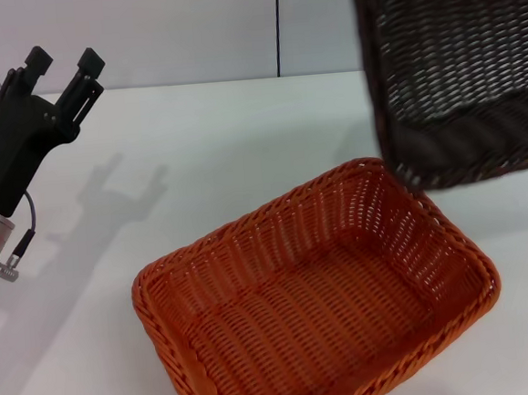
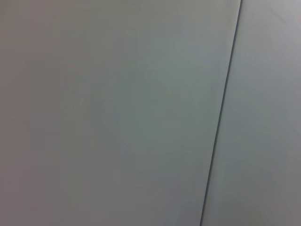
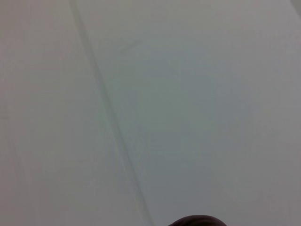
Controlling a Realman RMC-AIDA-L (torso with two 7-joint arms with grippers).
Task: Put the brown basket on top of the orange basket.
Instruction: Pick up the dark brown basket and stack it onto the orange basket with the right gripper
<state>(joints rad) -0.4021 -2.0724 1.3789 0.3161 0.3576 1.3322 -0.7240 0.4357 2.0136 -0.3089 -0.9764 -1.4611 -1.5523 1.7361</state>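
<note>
The orange basket stands empty on the white table, at the front centre-right. The brown basket hangs in the air at the upper right, tilted steeply with its open top facing me, its lower edge just above the orange basket's far right corner. What holds it is hidden behind it; my right gripper does not show. A dark rounded edge in the right wrist view may be the brown basket's rim. My left gripper is open and empty, raised at the far left, well away from both baskets.
The white table stretches to a pale wall with a dark vertical seam. Both wrist views show only pale wall panels and a seam, apart from the dark rounded edge at the bottom of the right one.
</note>
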